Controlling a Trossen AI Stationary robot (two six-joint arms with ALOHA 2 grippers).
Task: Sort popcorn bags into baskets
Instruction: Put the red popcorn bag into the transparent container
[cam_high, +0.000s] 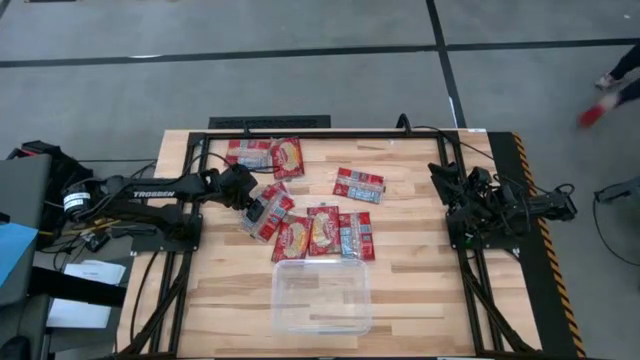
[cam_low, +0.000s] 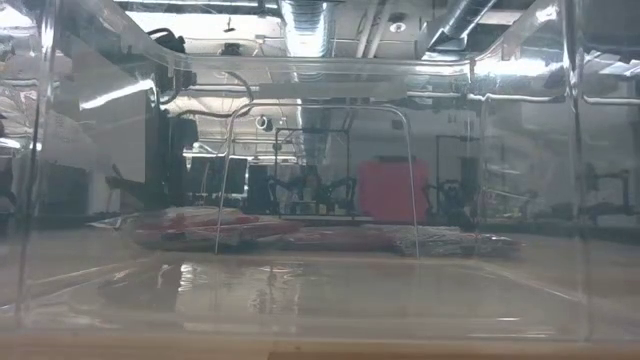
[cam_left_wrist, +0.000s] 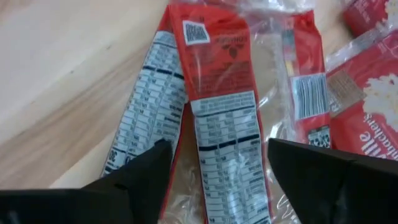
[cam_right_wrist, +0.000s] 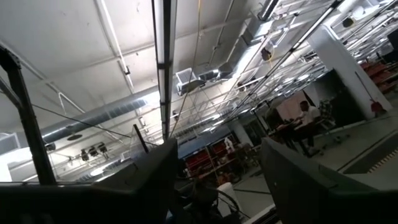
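The left gripper (cam_high: 257, 212) hovers with fingers spread wide over the popcorn bags (cam_high: 310, 232) heaped mid-tabletop; the clear basket (cam_high: 322, 296) sits by the near edge. The right gripper (cam_right_wrist: 214, 180), fingers apart, waits folded at the right edge.

Bare table (cam_high: 420, 260) (right of bin (cam_high: 322, 296))

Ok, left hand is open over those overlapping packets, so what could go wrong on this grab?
The left hand straddles one popcorn bag that overlaps a neighbouring bag, so it may pinch both or drag the neighbour along. The crinkly clear wrap could slip from the fingers. The clear bin is empty, and a dropped packet could land outside it.
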